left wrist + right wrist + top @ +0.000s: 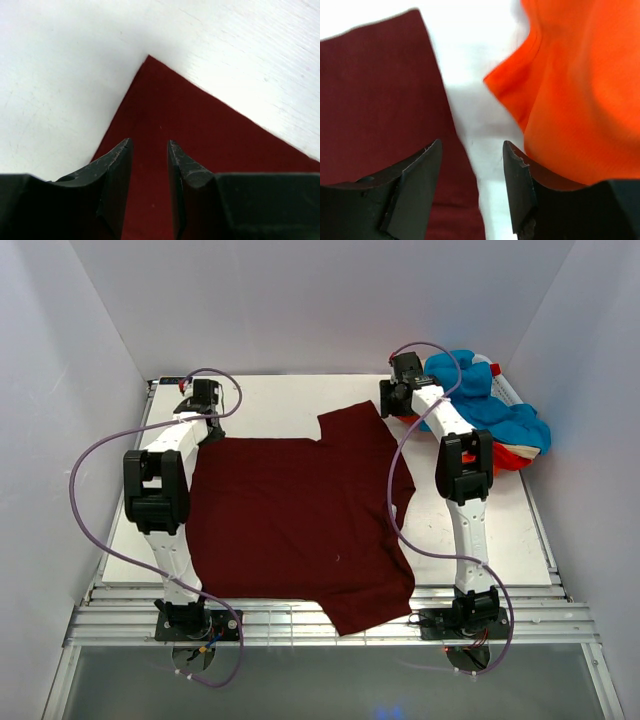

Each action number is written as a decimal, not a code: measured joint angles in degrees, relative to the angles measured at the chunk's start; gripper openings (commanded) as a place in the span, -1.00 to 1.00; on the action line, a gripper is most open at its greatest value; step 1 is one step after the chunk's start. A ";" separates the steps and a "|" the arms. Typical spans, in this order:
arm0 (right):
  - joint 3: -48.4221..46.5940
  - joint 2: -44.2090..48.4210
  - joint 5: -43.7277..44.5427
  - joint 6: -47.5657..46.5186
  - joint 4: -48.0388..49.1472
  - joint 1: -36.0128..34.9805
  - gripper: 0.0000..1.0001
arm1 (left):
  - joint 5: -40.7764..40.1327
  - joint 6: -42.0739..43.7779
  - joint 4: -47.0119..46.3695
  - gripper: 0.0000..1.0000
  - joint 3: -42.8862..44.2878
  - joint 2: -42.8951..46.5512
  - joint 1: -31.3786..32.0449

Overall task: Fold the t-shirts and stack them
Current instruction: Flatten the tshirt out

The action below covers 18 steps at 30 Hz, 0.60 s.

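A dark maroon t-shirt (pixel 300 520) lies spread flat over the middle of the white table (pixel 270 405), its front sleeve hanging past the front edge. My left gripper (pixel 203 400) hovers at its back-left corner, open; in the left wrist view the fingertips frame the maroon cloth (pixel 200 130) with nothing between them (pixel 150 145). My right gripper (pixel 392 402) stands open at the back-right sleeve. In the right wrist view the gap (pixel 472 147) shows bare table, maroon cloth (pixel 375 90) on the left and an orange-red t-shirt (pixel 580 90) on the right.
A crumpled heap of turquoise-blue (pixel 490 405) and orange-red (pixel 510 455) shirts with white trim lies at the back-right corner. White walls close in the table on three sides. A metal rail (pixel 330 620) runs along the front edge.
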<state>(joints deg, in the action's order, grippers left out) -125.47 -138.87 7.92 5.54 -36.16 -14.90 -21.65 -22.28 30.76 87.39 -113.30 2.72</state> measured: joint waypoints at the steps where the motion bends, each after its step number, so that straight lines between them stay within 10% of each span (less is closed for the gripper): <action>1: -0.02 -0.20 -0.68 0.02 1.01 0.42 0.21 | -0.52 0.61 -0.24 -0.12 0.52 -0.96 0.00; 18: -2.67 -7.41 -11.58 2.01 11.74 1.77 0.34 | -5.01 5.95 -2.38 -0.12 11.23 -14.14 -1.97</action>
<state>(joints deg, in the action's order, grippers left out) -128.14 -146.28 -3.66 7.55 -24.43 -13.13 -26.65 -16.34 28.38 98.63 -127.44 0.75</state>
